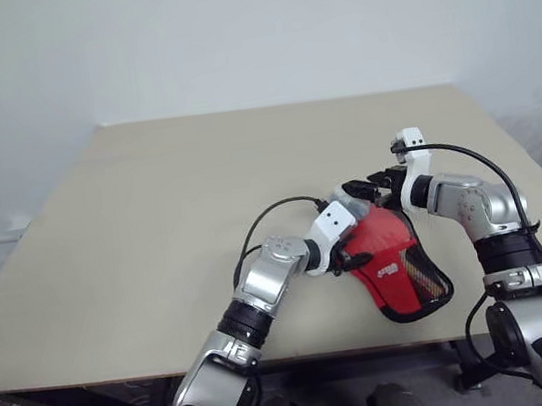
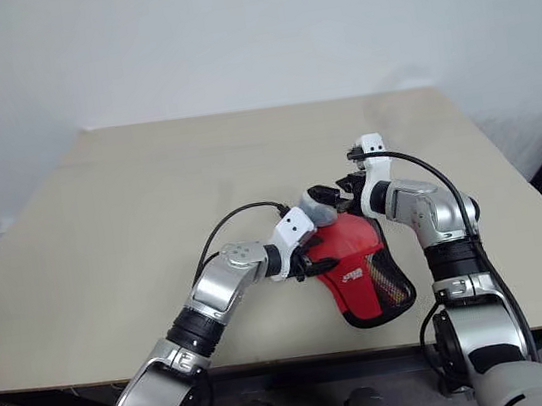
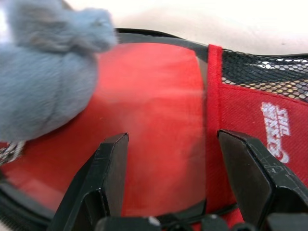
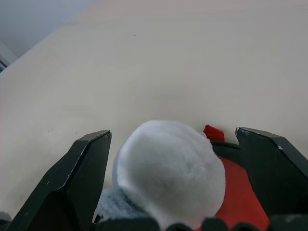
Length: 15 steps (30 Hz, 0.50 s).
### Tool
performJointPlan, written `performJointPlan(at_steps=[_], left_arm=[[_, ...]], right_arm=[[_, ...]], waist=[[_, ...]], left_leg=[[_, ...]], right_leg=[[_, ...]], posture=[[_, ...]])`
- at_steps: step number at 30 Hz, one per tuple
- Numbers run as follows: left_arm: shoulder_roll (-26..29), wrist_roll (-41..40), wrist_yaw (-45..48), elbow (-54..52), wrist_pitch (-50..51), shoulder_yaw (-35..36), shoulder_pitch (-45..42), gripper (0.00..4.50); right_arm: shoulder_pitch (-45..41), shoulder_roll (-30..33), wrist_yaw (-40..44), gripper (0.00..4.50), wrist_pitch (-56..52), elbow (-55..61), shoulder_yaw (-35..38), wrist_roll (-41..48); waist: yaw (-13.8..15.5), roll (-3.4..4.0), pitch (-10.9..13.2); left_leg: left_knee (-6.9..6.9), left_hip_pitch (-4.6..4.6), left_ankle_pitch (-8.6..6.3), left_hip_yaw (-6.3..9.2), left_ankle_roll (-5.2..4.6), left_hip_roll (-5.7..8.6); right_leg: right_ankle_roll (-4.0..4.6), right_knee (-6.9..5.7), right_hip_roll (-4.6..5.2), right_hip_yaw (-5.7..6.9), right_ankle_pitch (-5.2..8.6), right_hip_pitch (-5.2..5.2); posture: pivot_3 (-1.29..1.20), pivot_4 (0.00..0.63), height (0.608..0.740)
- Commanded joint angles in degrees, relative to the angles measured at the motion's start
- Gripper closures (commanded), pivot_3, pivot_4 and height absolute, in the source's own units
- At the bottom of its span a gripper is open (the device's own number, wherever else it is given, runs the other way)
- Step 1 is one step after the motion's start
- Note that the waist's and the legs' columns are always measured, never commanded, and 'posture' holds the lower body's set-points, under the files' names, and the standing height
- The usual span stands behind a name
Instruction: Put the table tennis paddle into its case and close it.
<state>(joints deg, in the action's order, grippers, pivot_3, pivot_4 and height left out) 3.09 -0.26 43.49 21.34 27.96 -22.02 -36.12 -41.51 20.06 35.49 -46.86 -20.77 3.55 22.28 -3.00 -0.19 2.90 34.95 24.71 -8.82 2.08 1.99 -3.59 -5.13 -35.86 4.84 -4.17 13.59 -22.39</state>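
Only white logo on red case panel, unreadable.

Table wide open left & far; case blocks near-right edge.

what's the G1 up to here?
Both arms are working on the red paddle case near the table's front edge. The left end effector is over the case's red panel, fingers apart. The right end effector is open at the case's far end, with a pale grey fluffy lump between its fingers. Whether the case is zipped is unclear.
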Motion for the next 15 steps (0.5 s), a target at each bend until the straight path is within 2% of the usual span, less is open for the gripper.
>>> performJointPlan(at_steps=[1, 9, 12, 15], left_arm=[[-1.0, 0.3, -1.8, -0.7, -0.4, 0.5, -1.2, 1.42], [-1.9, 0.6, -6.9, 2.2, -0.2, 3.5, -3.0, 1.42], [-1.6, 0.8, -9.4, 4.2, -0.1, 5.0, -3.7, 1.36], [-0.7, 0.7, -9.2, 4.3, 0.4, 5.1, -3.6, 1.36]], right_arm=[[-1.6, -0.1, 0.8, 0.00, -1.6, 0.3, -1.6, -0.4], [-3.2, -1.7, -0.8, 0.00, -2.8, -5.0, -2.2, -2.0], [-4.0, -2.5, -2.9, 0.54, -2.5, -7.2, -1.1, -2.3], [-4.4, -3.0, -4.2, 1.59, -1.9, -8.3, 0.1, -2.2]], waist=[[0.0, 0.01, 0.0], [0.0, 0.01, 0.0], [0.0, 0.01, 0.0], [0.0, 0.01, 0.0]], left_leg=[[0.00, 0.00, 0.00, -0.01, 0.00, 0.00], [0.01, 0.00, 0.00, 0.00, 0.00, 0.00], [0.01, 0.00, 0.00, 0.01, 0.00, 0.00], [-0.02, 0.00, 0.00, 0.00, -0.01, 0.00]], right_leg=[[0.00, 0.00, 0.00, 0.00, 0.00, 0.00], [0.00, 0.00, 0.00, 0.01, 0.00, 0.01], [0.00, 0.00, 0.00, 0.00, 0.00, 0.00], [-0.01, -0.01, 0.00, 0.00, -0.01, -0.01]], posture=[[0.00, 0.000, 0.740], [0.00, 0.000, 0.740], [0.00, 0.000, 0.740], [0.00, 0.000, 0.740]])
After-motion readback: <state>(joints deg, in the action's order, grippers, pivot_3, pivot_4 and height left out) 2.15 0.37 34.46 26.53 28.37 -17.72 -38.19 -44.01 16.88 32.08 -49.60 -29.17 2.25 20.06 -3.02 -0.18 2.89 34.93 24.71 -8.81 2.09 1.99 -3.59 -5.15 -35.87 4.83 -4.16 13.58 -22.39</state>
